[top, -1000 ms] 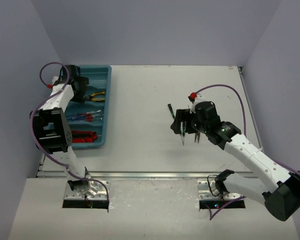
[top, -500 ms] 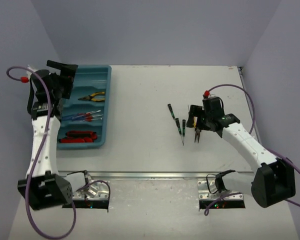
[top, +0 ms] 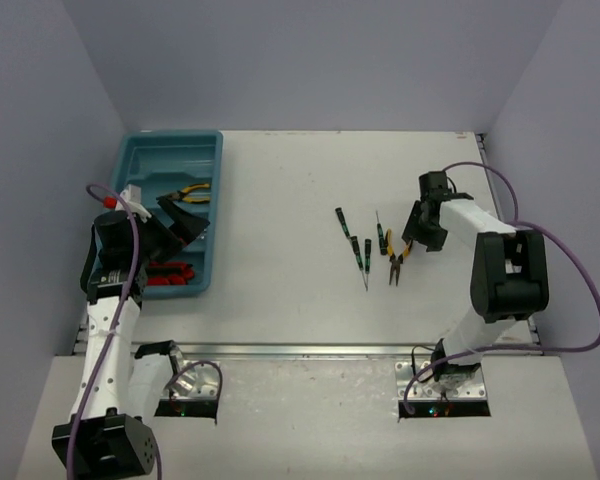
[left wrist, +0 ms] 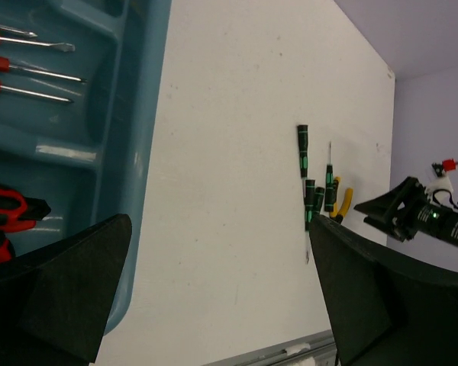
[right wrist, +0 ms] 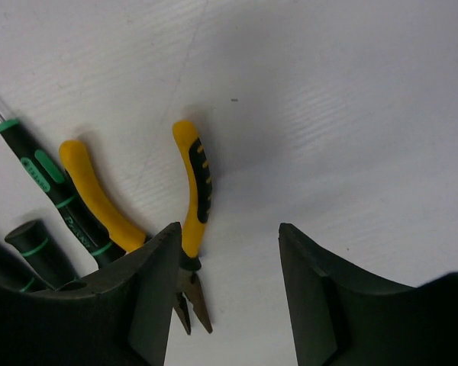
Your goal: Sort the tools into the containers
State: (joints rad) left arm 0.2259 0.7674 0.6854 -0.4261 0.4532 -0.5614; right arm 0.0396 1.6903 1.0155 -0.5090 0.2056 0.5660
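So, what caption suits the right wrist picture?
Right gripper poised over yellow-handled pliers beside green-and-black screwdrivers on the table.

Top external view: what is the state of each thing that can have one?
Teal tray, partly filled.
Left gripper, open, empty.
Right gripper, jaws apart, over the loose pliers, not gripping.
Loose pliers, lying flat, handles spread.
Sorted pliers, lying in a tray compartment.
Green-and-black screwdrivers, loose on the table.

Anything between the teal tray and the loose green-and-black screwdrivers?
Nothing. The top external view shows only bare table between the teal tray and the green-and-black screwdrivers.
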